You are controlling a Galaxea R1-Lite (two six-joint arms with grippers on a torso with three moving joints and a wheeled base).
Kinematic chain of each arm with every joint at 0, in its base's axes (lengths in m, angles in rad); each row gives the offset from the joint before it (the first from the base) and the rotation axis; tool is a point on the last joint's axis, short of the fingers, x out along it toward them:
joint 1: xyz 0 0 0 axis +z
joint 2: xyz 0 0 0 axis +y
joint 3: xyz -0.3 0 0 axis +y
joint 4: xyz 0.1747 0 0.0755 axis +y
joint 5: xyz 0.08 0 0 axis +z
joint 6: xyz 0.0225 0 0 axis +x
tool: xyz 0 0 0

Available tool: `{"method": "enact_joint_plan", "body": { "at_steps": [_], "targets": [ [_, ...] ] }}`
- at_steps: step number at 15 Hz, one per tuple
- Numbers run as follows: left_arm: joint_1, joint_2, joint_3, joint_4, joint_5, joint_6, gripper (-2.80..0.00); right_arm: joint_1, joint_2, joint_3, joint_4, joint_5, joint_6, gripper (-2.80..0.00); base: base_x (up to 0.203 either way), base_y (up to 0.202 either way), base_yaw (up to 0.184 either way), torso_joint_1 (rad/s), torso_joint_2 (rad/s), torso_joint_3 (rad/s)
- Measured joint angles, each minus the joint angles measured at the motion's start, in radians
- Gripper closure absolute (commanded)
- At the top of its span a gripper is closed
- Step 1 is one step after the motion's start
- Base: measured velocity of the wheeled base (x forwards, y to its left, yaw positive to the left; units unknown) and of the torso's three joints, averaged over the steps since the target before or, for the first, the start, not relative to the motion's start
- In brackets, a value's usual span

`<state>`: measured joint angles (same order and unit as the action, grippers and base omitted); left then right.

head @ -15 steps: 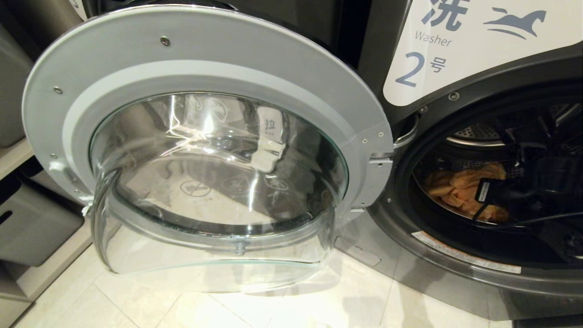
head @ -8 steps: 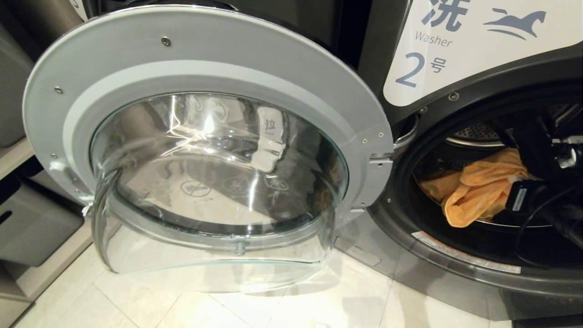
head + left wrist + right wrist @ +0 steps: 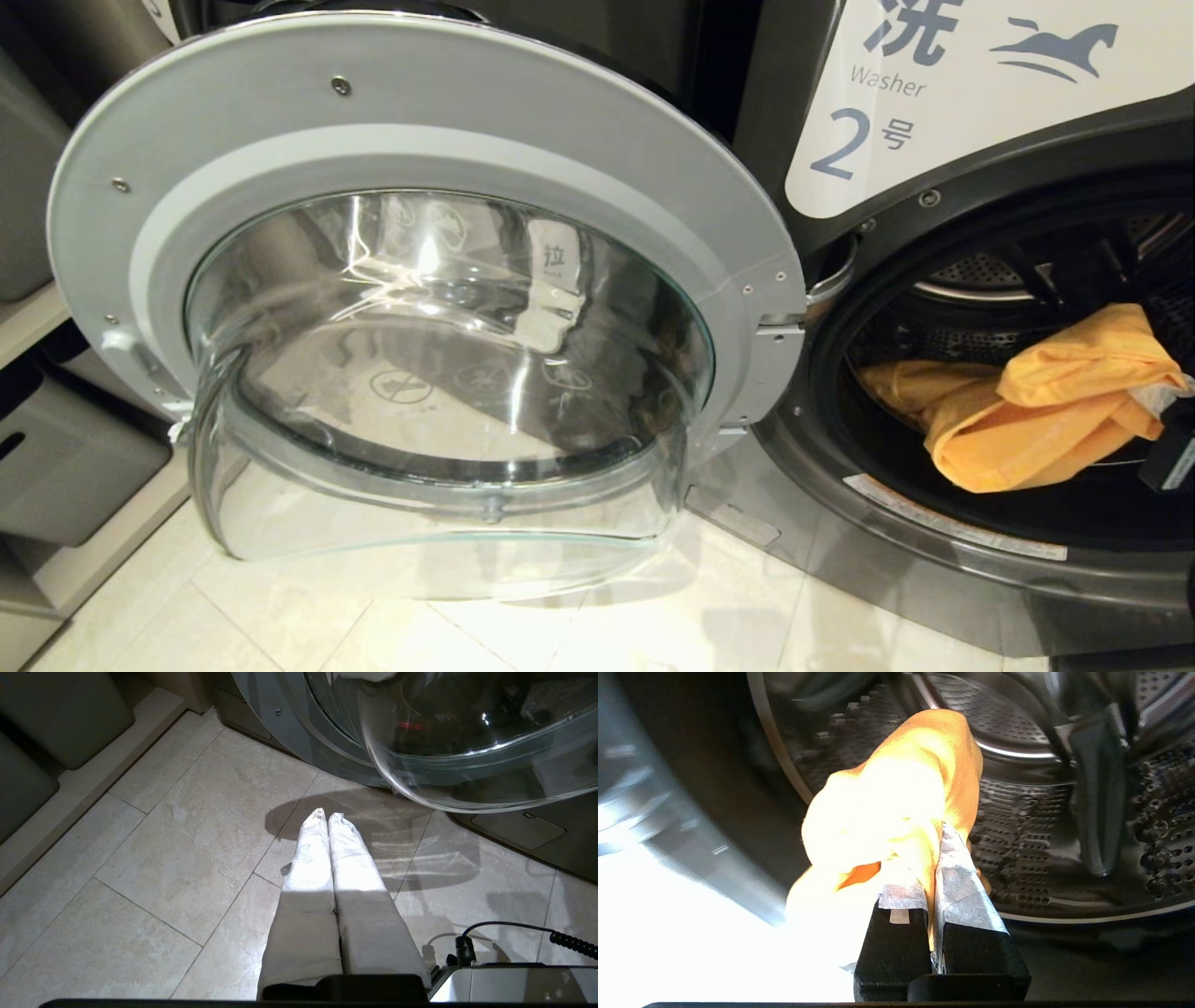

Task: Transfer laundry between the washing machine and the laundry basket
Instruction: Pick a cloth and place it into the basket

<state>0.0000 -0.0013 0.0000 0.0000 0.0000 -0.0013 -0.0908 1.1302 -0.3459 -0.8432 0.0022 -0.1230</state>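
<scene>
Right wrist view | right hand [image 3: 936,833] clamped tight on orange-yellow garment [image 3: 896,788] | inside washing machine [image 3: 934,551] drum mouth

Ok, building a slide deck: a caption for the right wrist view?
Right hand shut on the orange-yellow garment at the washing machine drum.

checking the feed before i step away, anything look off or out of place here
Nothing stands out. The right gripper is shut on the orange-yellow garment at the mouth of the washing machine, door swung open.
</scene>
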Motion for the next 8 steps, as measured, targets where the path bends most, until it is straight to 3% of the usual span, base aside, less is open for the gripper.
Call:
{"method": "enact_joint_plan", "body": {
  "at_steps": [4, 8],
  "targets": [
    [0.0, 0.0, 0.0, 0.0, 0.0, 0.0, 0.0, 0.023, -0.255, -0.047, 0.337, 0.057, -0.009, 0.0, 0.0, 0.0, 0.0, 0.0, 0.0, 0.0],
    [0.0, 0.0, 0.0, 0.0, 0.0, 0.0, 0.0, 0.164, -0.522, -0.115, 0.713, 0.068, -0.088, 0.0, 0.0, 0.0, 0.0, 0.0, 0.0, 0.0]
  ]
}}
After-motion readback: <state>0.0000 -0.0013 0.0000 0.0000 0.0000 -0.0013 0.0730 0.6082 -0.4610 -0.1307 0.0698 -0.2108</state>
